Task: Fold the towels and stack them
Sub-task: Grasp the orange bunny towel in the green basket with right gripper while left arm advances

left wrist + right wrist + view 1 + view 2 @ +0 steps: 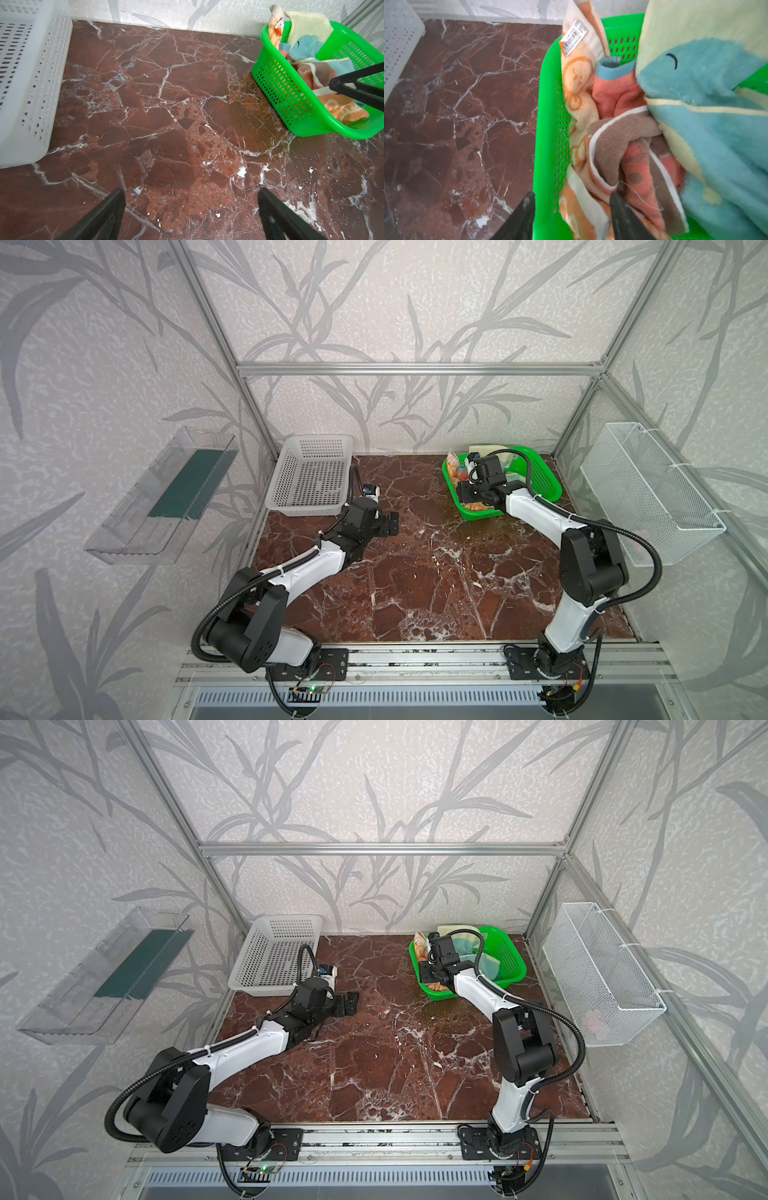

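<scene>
Three towels lie bunched in the green basket [548, 124] at the back right of the table. The orange towel [577, 79] lies against the basket's wall, the salmon-pink towel with brown [612, 97] sits in the middle, and the pale yellow towel with a teal figure [695, 20] lies to the right of them. My right gripper [572, 196] reaches down into the basket [544, 481], jaws half apart astride a fold of the orange towel by the wall. My left gripper [191, 191] hovers wide open over bare marble, near the white basket [307, 477], with nothing in it.
A white perforated basket [274, 957] stands at the back left. On the right wall hangs a white wire basket [648, 489], and on the left wall a clear plastic shelf [162, 497]. Brown marble tabletop [415, 572] spreads between the arms.
</scene>
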